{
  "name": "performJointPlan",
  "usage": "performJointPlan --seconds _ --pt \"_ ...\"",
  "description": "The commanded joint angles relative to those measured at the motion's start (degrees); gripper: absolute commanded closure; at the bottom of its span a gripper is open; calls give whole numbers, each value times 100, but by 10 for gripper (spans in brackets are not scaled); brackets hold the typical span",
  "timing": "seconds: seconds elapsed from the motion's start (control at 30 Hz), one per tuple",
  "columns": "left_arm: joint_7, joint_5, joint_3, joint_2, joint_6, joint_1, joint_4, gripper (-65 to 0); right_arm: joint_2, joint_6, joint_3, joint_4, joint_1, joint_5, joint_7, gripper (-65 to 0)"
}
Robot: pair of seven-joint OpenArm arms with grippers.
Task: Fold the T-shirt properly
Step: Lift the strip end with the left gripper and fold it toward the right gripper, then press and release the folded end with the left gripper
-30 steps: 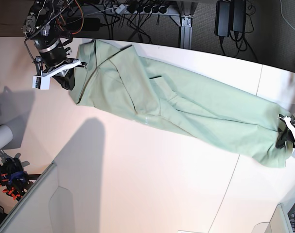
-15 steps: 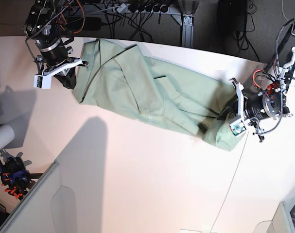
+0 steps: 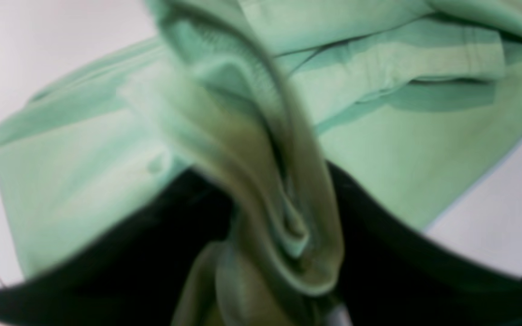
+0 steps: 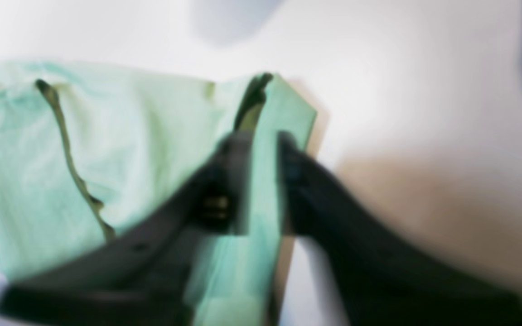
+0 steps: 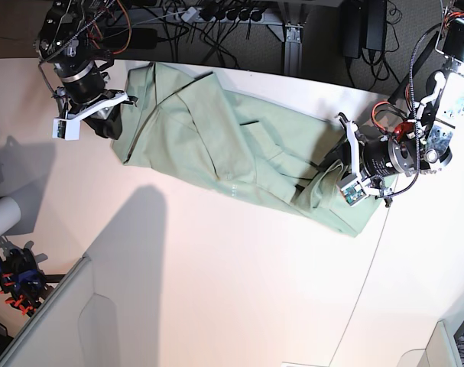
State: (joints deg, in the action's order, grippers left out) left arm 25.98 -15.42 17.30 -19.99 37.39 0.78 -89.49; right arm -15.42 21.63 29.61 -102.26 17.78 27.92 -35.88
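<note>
The pale mint-green T-shirt (image 5: 216,138) lies slantwise across the white table (image 5: 216,267), its right end doubled over into a bunch. My left gripper (image 5: 332,172) sits at that bunch. In the left wrist view the left gripper (image 3: 265,181) has its jaws spread, with a loose fold of the T-shirt (image 3: 401,149) hanging between them. My right gripper (image 5: 113,122) is at the shirt's upper left end. In the right wrist view the right gripper (image 4: 263,140) stands parted on either side of an edge of the T-shirt (image 4: 129,149) lying on the table.
Cables and a power strip (image 5: 224,14) run behind the table's far edge. A grey panel (image 5: 56,321) leans at the lower left, with clamps (image 5: 17,283) and a white cylinder (image 5: 2,214) at the left edge. A seam (image 5: 361,290) crosses the table.
The left arm has carried the shirt's right end inward from the table's right edge, doubling it over. Both grippers' jaws have parted. The right arm has barely moved.
</note>
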Motion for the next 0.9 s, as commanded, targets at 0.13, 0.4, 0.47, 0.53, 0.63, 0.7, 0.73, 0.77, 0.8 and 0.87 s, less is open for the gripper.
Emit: performJointPlan --seconds 0.13,0.4,0.47,0.53,0.63,0.7,0.73,0.77,0.8,0.87 --pt "-162 -601 -22 2 105 98 -90 -361 -94 4 170 -105 -26 131 -59 -428" --pt "-155 -1637 -22 17 261 98 -372 -361 -105 9 726 35 92 452 -514 -429" --pt "-149 -1753 -22 50 261 98 -505 -361 -92 24 680 111 114 472 -514 -429" --pt "-127 -1762 -22 149 261 98 -586 -361 -94 22 579 186 111 472 -511 -429" --pt "-13 -1729 -33 317 261 98 -586 -361 -92 22 369 389 96 468 -505 -429" --pt "48 -1665 -63 348 261 98 -586 -361 -90 22 249 584 76 468 -479 -429" --pt "52 -1650 -94 348 261 98 -586 -361 -90 20 205 675 66 474 -468 -429" --pt "92 -1657 -140 348 261 98 -586 -361 -90 20 173 767 63 540 -466 -429" --pt "125 -1670 -208 345 261 98 -586 -361 -90 22 149 844 63 651 -466 -429" --pt "155 -1709 -400 345 261 98 -586 -361 -79 31 85 909 66 726 -468 -429"
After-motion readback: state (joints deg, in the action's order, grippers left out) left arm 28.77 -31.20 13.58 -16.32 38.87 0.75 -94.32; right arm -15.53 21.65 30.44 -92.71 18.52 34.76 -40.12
